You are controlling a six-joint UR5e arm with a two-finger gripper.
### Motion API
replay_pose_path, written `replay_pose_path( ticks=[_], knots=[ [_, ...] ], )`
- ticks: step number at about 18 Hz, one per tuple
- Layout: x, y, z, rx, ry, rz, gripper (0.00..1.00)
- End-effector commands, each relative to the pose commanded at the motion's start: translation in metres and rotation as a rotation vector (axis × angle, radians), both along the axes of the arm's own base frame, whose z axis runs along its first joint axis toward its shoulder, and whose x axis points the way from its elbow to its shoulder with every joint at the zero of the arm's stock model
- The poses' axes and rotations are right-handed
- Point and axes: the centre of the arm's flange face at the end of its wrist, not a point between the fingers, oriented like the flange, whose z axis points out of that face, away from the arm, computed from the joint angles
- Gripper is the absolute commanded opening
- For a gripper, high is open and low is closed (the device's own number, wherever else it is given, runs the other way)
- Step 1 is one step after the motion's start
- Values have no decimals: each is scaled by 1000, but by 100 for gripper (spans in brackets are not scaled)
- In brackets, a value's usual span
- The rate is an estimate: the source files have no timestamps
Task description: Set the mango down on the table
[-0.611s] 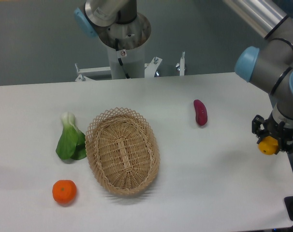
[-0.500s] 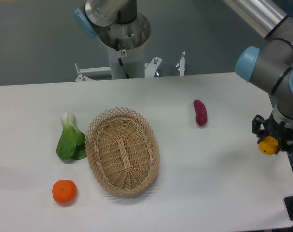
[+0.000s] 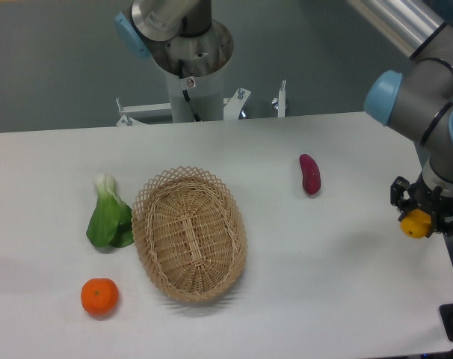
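Observation:
My gripper (image 3: 418, 221) hangs at the far right, over the right edge of the white table (image 3: 324, 262). It is shut on the mango (image 3: 416, 224), of which only a small yellow-orange end shows between the dark fingers. The mango is held well above the tabletop, not resting on it.
An empty oval wicker basket (image 3: 189, 233) lies left of centre. A green bok choy (image 3: 109, 213) lies at its left and an orange tangerine (image 3: 99, 296) at the front left. A purple sweet potato (image 3: 310, 173) lies at the middle right. The arm's base (image 3: 189, 56) stands behind the table.
The gripper with the mango has not moved. Nothing else has moved either.

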Motion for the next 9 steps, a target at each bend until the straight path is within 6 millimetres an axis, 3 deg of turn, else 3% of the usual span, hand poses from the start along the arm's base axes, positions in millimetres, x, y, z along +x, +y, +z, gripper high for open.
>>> replay_pose_path(
  ticks=[4, 7, 9],
  knots=[
    [33, 17, -13, -15, -37, -4, 41],
    [60, 42, -22, -25, -44, -18, 41],
    [83, 45, -27, -28, -60, -30, 41]
  ],
)
